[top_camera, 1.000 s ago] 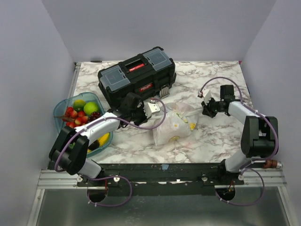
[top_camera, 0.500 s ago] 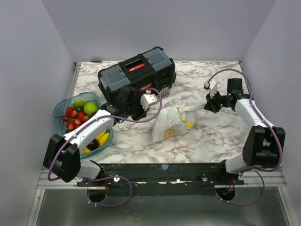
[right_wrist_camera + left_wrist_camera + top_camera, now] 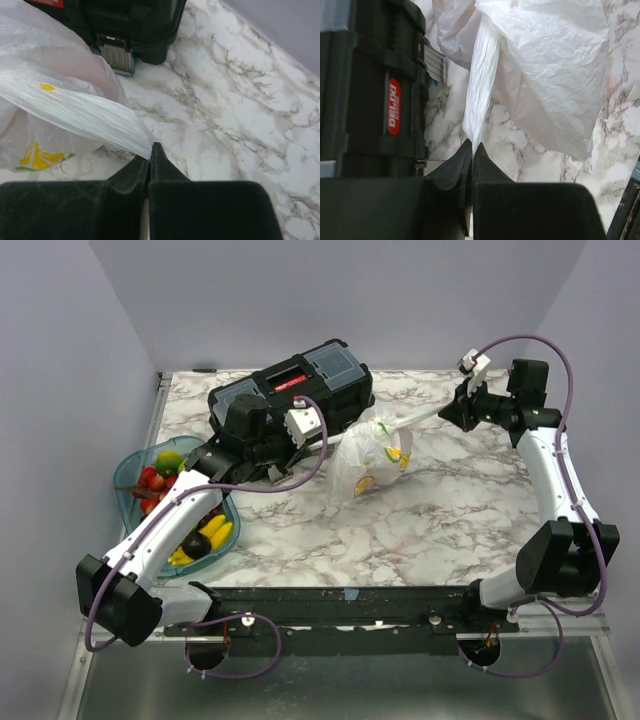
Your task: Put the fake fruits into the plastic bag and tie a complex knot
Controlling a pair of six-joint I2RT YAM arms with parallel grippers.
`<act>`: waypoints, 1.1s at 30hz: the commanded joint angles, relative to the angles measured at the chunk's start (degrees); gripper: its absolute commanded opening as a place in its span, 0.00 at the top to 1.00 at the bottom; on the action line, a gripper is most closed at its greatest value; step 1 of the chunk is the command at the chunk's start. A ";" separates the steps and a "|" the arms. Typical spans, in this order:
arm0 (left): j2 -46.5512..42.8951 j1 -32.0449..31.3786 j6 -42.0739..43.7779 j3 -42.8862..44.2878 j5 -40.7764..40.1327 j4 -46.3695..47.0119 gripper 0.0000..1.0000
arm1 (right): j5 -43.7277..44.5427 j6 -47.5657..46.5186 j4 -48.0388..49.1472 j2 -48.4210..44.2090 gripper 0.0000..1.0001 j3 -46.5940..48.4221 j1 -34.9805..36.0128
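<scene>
While taut, one bag (image 3: 375, 455), two pincers (image 3: 471, 149) (image 3: 150, 151)

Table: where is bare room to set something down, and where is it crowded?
Free: the near marble table between the plastic bag and the front edge, over to the right arm. Crowded: far left, around toolbox, teal tray and left arm.

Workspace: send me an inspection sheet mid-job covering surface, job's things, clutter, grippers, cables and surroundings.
Surface: marble table; no spills seen.
Job's things: bag with yellow lemon slices printed on it, stretched between both grippers; fruits in the tray.
Clutter: toolbox, lids down, next to the bag.
Grippers: left gripper shut on a bag strand; right gripper shut on another strand.
Cables: purple cables loop off each arm.
Surroundings: plain walls; nothing else seen.
</scene>
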 commanded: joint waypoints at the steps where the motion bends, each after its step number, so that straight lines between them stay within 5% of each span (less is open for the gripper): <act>1: 2.28 -0.10 1.78 -4.41 -2.38 -1.15 1.00 | 2.36 1.14 2.02 3.38 0.99 -3.68 -1.98; 12: 6.38 -2.80 4.27 -11.66 -2.55 1.49 1.00 | 2.13 -2.04 1.12 4.79 1.00 -10.91 -1.90; 21: 7.24 -4.58 4.34 -11.56 -1.28 -2.63 0.96 | -1.52 -11.74 -13.49 1.55 0.91 -13.56 -1.90; 23: 6.38 -4.58 4.34 -10.82 -1.03 -4.42 0.87 | -2.18 -15.53 -19.32 0.80 0.80 -13.61 -1.93; 26: 4.96 -4.66 4.05 -8.96 0.65 -7.91 0.58 | -2.63 -19.18 -24.45 -1.20 0.49 -14.47 -1.91; 28: 3.80 -4.53 3.71 -7.83 2.33 -9.84 0.39 | -3.06 -19.96 -26.34 -2.80 0.39 -14.47 -1.90; 29: 3.24 -4.50 3.18 -7.23 3.10 -10.43 0.28 | -3.50 -19.58 -26.98 -3.69 0.35 -14.09 -1.93; 30: 2.65 -4.50 3.02 -6.22 3.92 -11.47 0.06 | -4.13 -19.03 -27.50 -4.35 0.31 -13.51 -1.96; 33: 1.55 -4.27 3.43 -1.79 5.56 -15.44 0.02 | -5.84 -15.02 -27.54 -6.49 0.18 -10.97 -1.90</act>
